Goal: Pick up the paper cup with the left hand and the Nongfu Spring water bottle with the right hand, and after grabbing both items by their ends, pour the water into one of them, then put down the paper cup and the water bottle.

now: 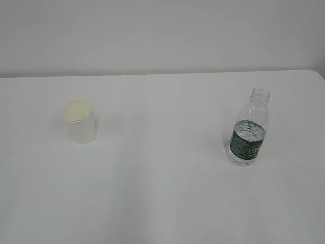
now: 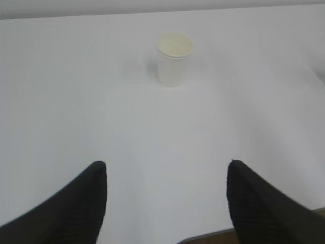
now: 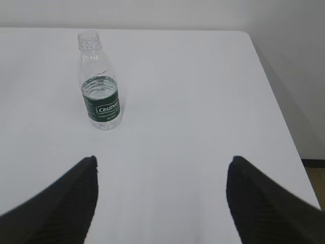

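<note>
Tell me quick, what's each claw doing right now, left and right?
Left claw: open, holding nothing; paper cup stands ahead of it.
Right claw: open, holding nothing; water bottle stands ahead, to its left.

My exterior camera looks down at a slant across the table (image 1: 162, 203); both wrist cameras face forward from its near edge, sharing the paper cup (image 2: 174, 59) and bottle (image 3: 99, 84) with it

On the table (image 1: 162, 203), paper cup (image 1: 79, 121) stands left, water bottle (image 1: 248, 129) well apart right.
</note>
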